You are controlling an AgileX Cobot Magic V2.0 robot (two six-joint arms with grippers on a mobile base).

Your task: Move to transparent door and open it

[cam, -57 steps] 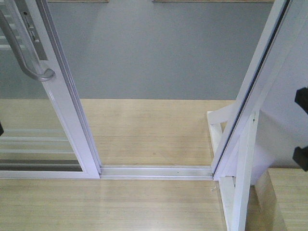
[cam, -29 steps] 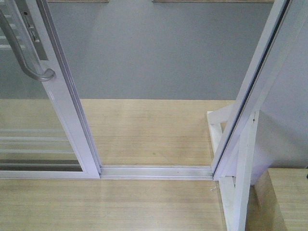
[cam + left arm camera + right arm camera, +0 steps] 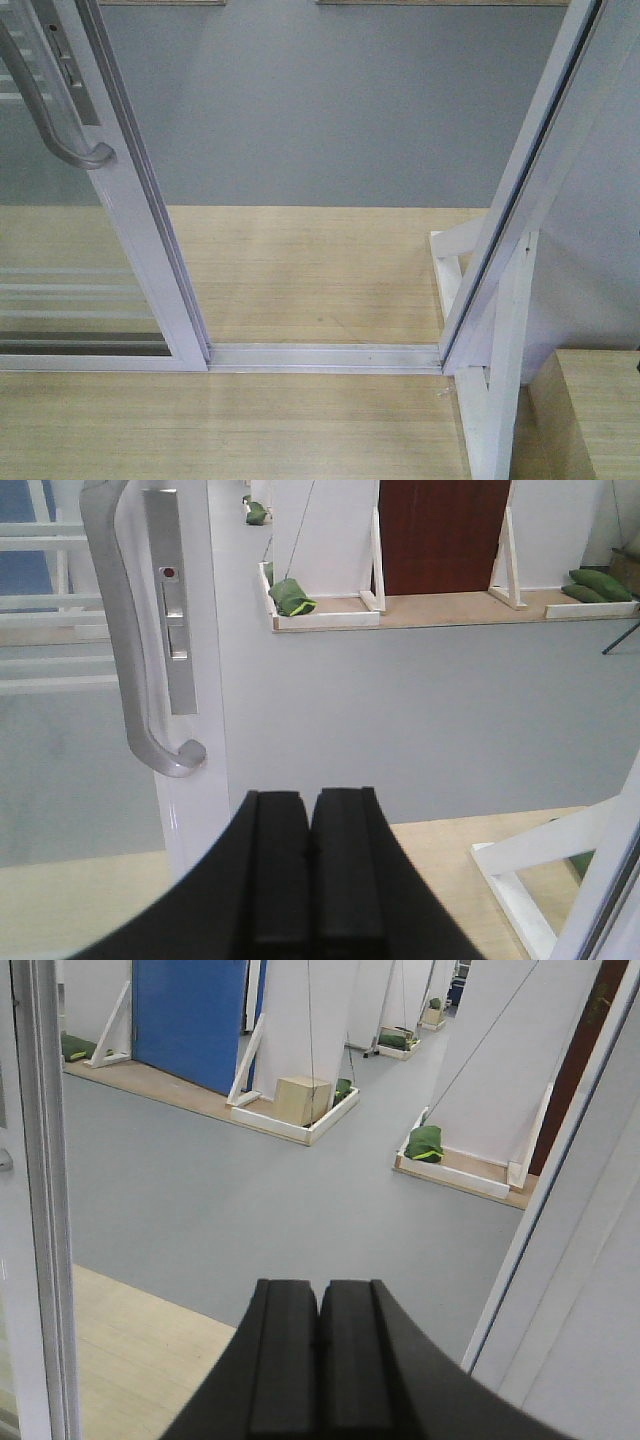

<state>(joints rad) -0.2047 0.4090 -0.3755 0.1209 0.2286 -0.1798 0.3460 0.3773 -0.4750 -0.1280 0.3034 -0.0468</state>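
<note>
Tall clear-glass sliding door in white aluminium frame (image 3: 90, 270) stands slid left along the floor track; doorway gap wide. Curved grey hook handle (image 3: 135, 650) untouched. Left hand (image 3: 310, 870), right hand (image 3: 320, 1360): both closed, empty. Advice: drive through centred.

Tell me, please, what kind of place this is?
Probably an indoor test hall with mock-up doors: the transparent door stands in a freestanding braced frame, and propped wall panels weighted with green sandbags stand on a grey floor.
</note>
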